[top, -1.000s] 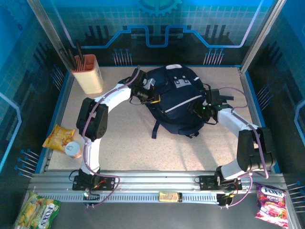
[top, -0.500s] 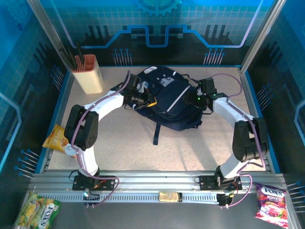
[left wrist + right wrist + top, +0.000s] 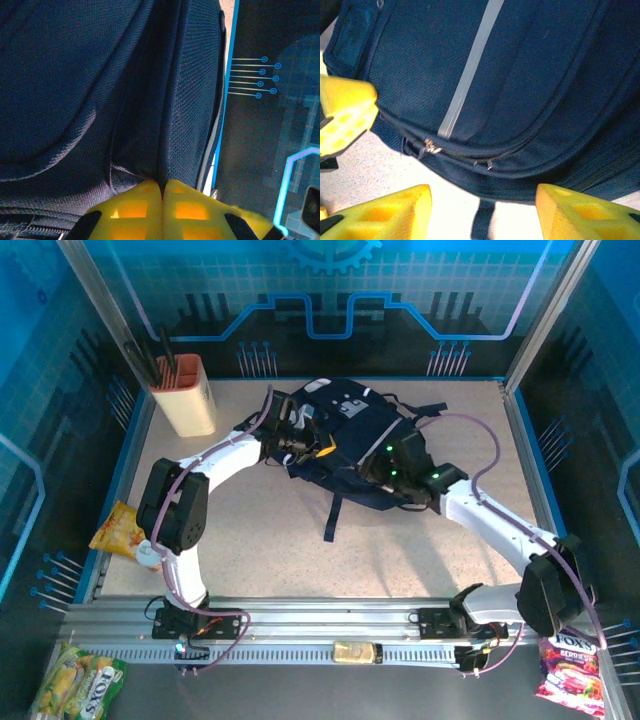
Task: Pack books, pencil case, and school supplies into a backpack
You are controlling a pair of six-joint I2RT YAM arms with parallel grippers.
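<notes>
Left hand clamps a fold of the navy-blue fabric backpack; my right hand hangs wide open above it.

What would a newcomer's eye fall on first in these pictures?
The navy backpack lies at the far middle of the table. The left gripper is shut on a fold of its fabric, while the right gripper hangs open over its zipper. A beige holder stands in the far left corner.
</notes>
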